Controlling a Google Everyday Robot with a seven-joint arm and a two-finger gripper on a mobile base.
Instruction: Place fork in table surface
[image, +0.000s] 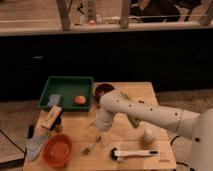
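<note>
Wooden table surface (150, 92) set before a dark wall, cluttered with kitchen things.
Camera view: the white arm reaches left, its gripper (100, 137) low over the planks with fingers spread, holding nothing. The fork (91, 146) lies flat just beside it, near the orange bowl (57, 150).

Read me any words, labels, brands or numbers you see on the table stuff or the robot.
None can be read.
Box beside the green tray: any print is too blurred.
The pincer hangs open over the fork on the table surface; no markings.
</note>
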